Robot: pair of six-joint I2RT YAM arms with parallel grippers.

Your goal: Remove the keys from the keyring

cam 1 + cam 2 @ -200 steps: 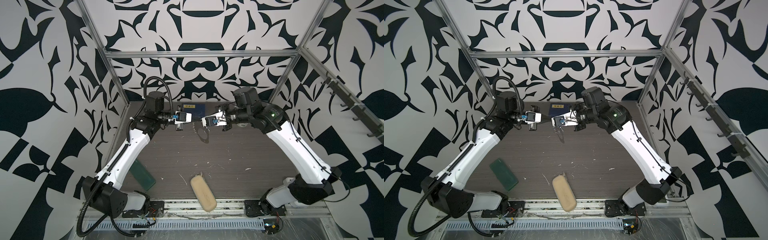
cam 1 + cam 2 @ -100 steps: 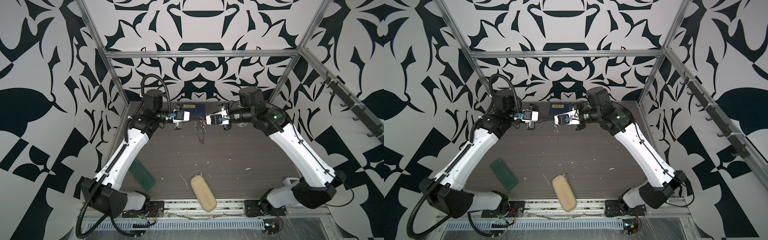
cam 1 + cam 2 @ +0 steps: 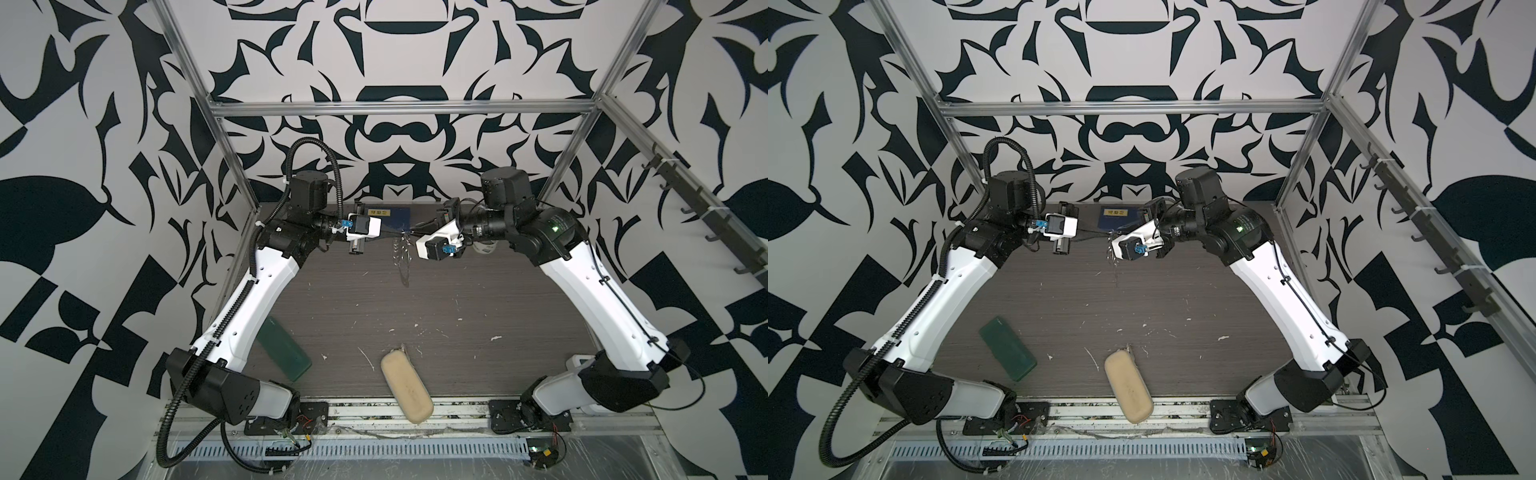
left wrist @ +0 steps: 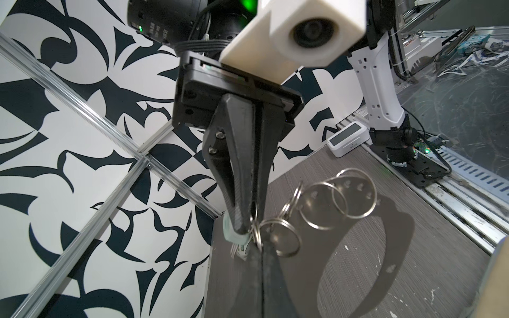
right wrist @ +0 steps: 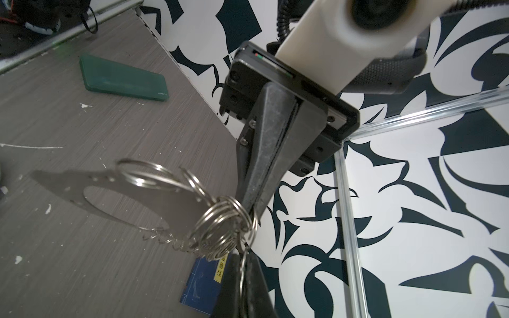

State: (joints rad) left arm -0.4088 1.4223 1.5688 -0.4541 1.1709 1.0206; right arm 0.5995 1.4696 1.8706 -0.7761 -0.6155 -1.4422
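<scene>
Both grippers meet in the air over the back middle of the table. My left gripper (image 4: 259,246) (image 3: 398,235) is shut on a wire ring of the keyring (image 4: 290,202). Facing it tip to tip, my right gripper (image 5: 242,257) (image 3: 412,231) is shut on another thin ring of that cluster (image 5: 220,217). A key (image 4: 230,234) with a pale rounded head sits right behind the right gripper's tip. Whether the jaws pinch it I cannot tell. The link chain (image 5: 170,242) (image 3: 404,266) hangs down from the rings.
A blue booklet (image 3: 395,216) lies at the back under the grippers. On the front left of the table is a green case (image 3: 282,349). A tan case (image 3: 407,386) overhangs the front edge. A white box (image 4: 348,137) stands by the right arm's base. White flecks litter the table.
Over the last second both wrists have risen a little. The ring cluster stays gripped between the tips, and the hanging chain has swung.
</scene>
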